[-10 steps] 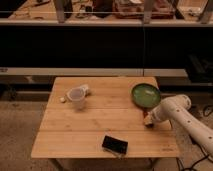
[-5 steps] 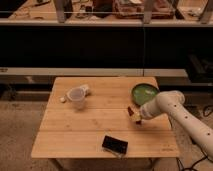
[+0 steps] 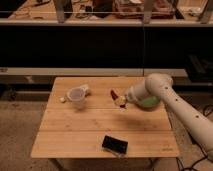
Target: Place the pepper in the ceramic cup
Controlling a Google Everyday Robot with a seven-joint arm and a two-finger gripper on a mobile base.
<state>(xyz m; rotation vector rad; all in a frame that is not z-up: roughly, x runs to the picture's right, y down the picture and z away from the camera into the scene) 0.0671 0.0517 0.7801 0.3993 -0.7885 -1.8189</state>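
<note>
The ceramic cup (image 3: 76, 96) stands on the left part of the wooden table (image 3: 95, 130), pale with a wide rim. The small dark red pepper (image 3: 114, 94) is held at the tip of my gripper (image 3: 118, 98), high above the table's middle, to the right of the cup and apart from it. The white arm comes in from the right and covers most of the green dish (image 3: 148, 102).
A black flat object (image 3: 114, 145) lies near the table's front edge. A small white lump lies left of the cup and one (image 3: 85, 88) behind it. A dark shelf wall stands behind the table.
The gripper has moved left across the table with the pepper, from beside the green dish toward the cup. The cup has not moved.
</note>
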